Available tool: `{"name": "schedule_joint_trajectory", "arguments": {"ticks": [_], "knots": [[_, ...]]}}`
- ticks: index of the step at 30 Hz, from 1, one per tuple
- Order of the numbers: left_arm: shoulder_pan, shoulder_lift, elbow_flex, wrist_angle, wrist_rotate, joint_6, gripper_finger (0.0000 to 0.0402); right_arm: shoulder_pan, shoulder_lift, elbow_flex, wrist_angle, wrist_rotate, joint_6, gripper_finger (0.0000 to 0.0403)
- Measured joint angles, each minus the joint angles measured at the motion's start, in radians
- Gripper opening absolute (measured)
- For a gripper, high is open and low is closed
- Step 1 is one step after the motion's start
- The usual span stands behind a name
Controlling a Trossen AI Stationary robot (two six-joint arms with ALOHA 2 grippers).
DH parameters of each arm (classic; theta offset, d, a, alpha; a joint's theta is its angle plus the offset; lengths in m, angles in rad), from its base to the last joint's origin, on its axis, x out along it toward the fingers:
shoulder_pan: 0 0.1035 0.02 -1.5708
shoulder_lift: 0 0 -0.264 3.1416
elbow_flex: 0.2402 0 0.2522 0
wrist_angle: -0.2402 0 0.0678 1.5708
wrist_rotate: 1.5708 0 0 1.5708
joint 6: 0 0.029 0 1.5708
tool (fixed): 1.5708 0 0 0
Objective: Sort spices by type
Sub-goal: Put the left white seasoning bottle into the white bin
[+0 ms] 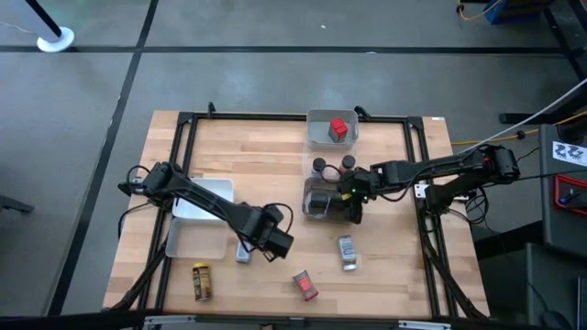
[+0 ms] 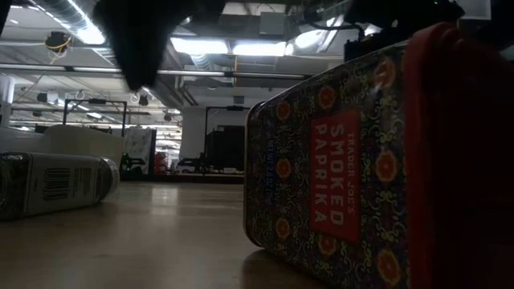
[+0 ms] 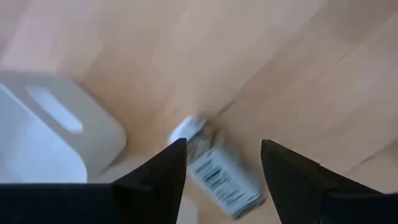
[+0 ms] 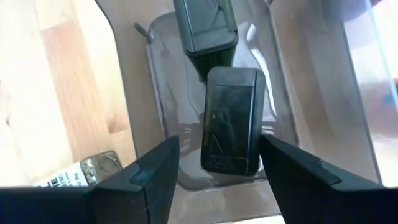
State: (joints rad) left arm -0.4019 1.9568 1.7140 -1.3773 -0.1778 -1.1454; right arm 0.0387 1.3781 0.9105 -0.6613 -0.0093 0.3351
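Observation:
My left gripper (image 1: 275,240) (image 3: 222,146) hangs open, pointing down, just above a silver-grey labelled jar (image 3: 217,173) (image 1: 243,252) that lies on its side on the wood. My right gripper (image 1: 353,203) (image 4: 219,140) is open over a clear tray (image 1: 321,213). Its fingers stand either side of a dark tin (image 4: 230,118) lying flat on the tray floor, with a second dark tin (image 4: 205,25) beyond it. A yellow jar (image 1: 201,281), a red paprika box (image 1: 305,285) (image 2: 321,177) and another silver jar (image 1: 347,252) lie near the front edge.
A far clear tray (image 1: 316,137) holds a red box (image 1: 337,128). The tray (image 1: 307,165) nearer than it holds small round dark jars (image 1: 332,165). A white tray and a clear tray sit under the left arm. A black frame (image 1: 183,128) borders the table.

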Motion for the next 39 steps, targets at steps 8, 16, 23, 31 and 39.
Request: {"name": "schedule_joint_trajectory", "arguments": {"ticks": [8,16,23,31,39], "knots": [[0.028,-0.001,-0.145,0.03,0.117,-0.059,0.0189,0.0,0.0,0.061,-0.011,0.0,0.0,0.0225],[0.057,-0.002,-0.264,0.114,0.184,-0.081,0.0189,0.001,-0.001,0.131,-0.096,0.0,-0.003,0.0225],[0.07,-0.005,-0.299,0.144,0.199,-0.095,0.0189,0.001,-0.001,0.161,-0.116,0.002,-0.03,0.0225],[0.078,-0.007,-0.301,0.168,0.197,-0.096,0.0189,0.001,-0.001,0.161,-0.128,0.051,-0.034,0.0225],[0.092,-0.009,-0.297,0.191,0.195,-0.046,0.0189,0.001,-0.001,0.161,-0.127,0.051,-0.055,0.0225]]}}
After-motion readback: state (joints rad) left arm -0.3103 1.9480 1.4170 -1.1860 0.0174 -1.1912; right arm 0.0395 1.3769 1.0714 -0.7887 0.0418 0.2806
